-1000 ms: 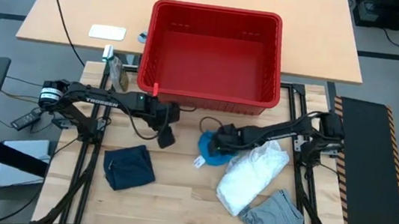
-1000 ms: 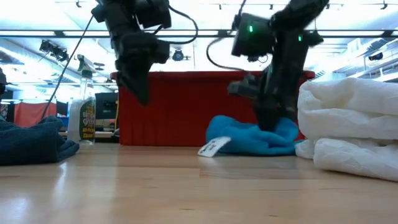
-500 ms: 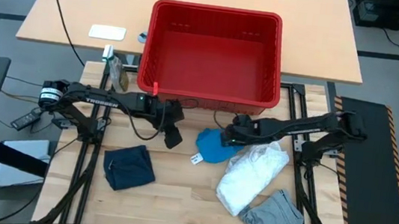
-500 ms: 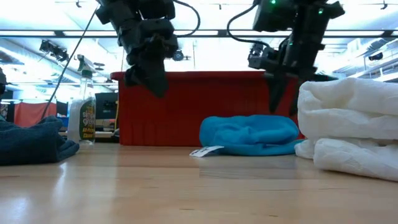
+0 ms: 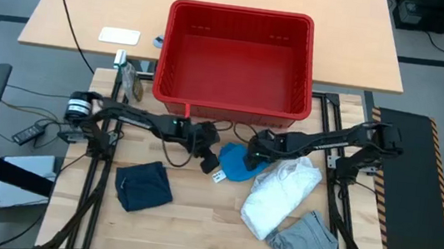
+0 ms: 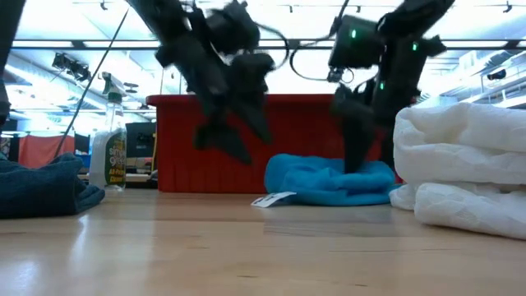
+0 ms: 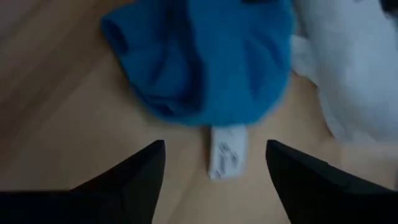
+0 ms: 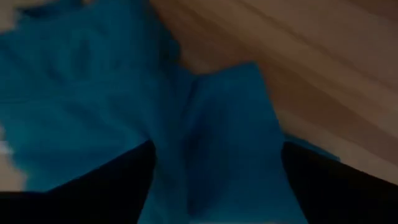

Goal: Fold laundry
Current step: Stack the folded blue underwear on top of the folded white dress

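A bright blue cloth (image 5: 236, 161) lies bunched on the wooden table, its white label (image 7: 226, 152) sticking out toward the near side. My left gripper (image 7: 214, 180) hangs open just left of it, above the label. My right gripper (image 8: 217, 186) points down, open, astride the cloth's far right part (image 6: 355, 168). A navy piece (image 5: 144, 185), a white crinkly piece (image 5: 281, 197) and a grey piece (image 5: 302, 243) lie on the table, untouched. My right gripper stands with its open fingers (image 8: 106, 186) on either side of a ridge of the blue cloth (image 8: 217, 143), coming from above. Its fingertips reach the top of the cloth; I cannot tell whether they touch it.
A red plastic basket (image 5: 231, 100) stands behind both grippers at the table's far side. A spray bottle (image 6: 113, 152) stands at the far left. The white piece lies close beside the blue cloth on the right.
My right gripper has opened and let go of the blue cloth, which has settled into a rounder mound. My left gripper has moved right and down toward the blue cloth, tilted further off straight down, and opened.
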Robot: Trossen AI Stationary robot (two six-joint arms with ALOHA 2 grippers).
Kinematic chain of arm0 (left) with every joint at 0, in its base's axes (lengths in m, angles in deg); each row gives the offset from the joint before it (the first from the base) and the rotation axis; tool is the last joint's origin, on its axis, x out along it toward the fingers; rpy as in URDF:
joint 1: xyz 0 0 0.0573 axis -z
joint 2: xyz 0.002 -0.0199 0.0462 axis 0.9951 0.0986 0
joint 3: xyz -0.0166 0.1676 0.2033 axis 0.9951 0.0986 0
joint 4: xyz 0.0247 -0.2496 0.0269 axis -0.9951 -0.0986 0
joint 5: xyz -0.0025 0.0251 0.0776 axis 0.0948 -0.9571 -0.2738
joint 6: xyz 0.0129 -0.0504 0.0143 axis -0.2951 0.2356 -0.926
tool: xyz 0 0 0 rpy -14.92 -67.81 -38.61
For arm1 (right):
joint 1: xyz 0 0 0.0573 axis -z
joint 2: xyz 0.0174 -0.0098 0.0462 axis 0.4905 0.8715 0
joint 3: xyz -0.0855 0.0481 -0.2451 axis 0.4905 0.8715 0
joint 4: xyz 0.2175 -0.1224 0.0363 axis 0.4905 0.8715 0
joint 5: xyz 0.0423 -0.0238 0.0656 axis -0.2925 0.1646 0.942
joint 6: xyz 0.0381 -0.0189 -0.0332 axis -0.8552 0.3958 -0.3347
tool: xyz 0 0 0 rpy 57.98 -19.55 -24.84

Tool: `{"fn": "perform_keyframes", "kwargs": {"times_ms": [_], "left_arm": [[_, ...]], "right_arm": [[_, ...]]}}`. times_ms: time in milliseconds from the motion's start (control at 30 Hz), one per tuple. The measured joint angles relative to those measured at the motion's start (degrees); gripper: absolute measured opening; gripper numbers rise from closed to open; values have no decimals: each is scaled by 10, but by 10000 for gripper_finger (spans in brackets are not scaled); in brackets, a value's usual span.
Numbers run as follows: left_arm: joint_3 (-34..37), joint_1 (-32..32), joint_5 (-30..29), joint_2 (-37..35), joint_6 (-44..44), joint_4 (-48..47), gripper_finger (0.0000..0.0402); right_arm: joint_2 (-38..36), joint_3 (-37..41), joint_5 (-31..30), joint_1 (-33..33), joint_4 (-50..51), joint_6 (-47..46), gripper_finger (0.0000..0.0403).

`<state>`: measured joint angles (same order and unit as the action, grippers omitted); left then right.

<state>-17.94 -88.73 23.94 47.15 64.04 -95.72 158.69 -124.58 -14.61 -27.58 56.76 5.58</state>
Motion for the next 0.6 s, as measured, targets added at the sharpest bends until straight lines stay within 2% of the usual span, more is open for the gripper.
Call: {"fn": "perform_keyframes", "kwargs": {"times_ms": [167, 300, 433, 600], "left_arm": [[0, -3, 0, 76, 14, 97, 297], [0, -1, 2, 121, 16, 168, 290], [-2, 1, 0, 143, 28, 170, 254], [-3, 0, -6, 157, 27, 155, 149]], "right_arm": [[50, 18, 33, 14, -24, -33, 382], [82, 6, 79, 14, -28, -36, 359], [90, -1, 85, -7, -38, -30, 281], [86, 2, 96, -14, -81, -19, 127]]}}
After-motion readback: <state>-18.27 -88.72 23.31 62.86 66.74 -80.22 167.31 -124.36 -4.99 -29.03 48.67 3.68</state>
